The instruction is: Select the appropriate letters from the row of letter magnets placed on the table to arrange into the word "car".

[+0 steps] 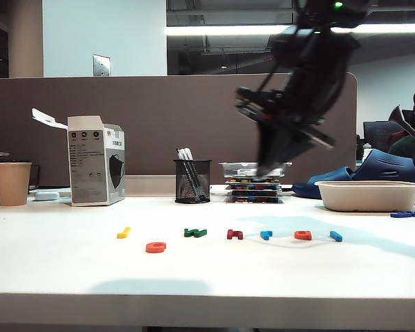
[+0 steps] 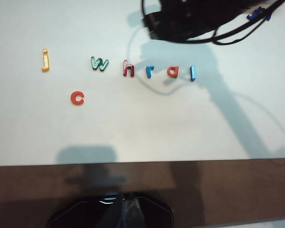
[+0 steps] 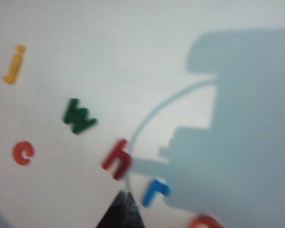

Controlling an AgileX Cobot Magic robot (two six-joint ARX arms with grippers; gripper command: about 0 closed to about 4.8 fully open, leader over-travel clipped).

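Observation:
The row of letter magnets lies across the white table (image 1: 69, 270): yellow j (image 1: 124, 233), green w (image 1: 195, 233), dark-red h (image 1: 234, 234), light-blue r (image 1: 265, 234), orange-red a (image 1: 303, 235) and blue l (image 1: 336, 236). The orange-red c (image 1: 155, 247) sits apart, nearer the front edge. My right gripper (image 3: 125, 206) is shut and holds nothing. It hovers above the table close to the h (image 3: 117, 159) and the r (image 3: 154, 191). Its arm (image 1: 290, 104) is motion-blurred. My left gripper (image 2: 122, 204) hangs shut beyond the table's front edge, looking down on the c (image 2: 77, 98) and the row.
Along the back stand a paper cup (image 1: 12, 182), a grey-white box (image 1: 95, 161), a mesh pen holder (image 1: 192, 180) and a stack of trays (image 1: 254, 181). A white tray (image 1: 369, 195) and dark-blue pieces (image 1: 408, 214) lie at the right. A brown partition closes the rear.

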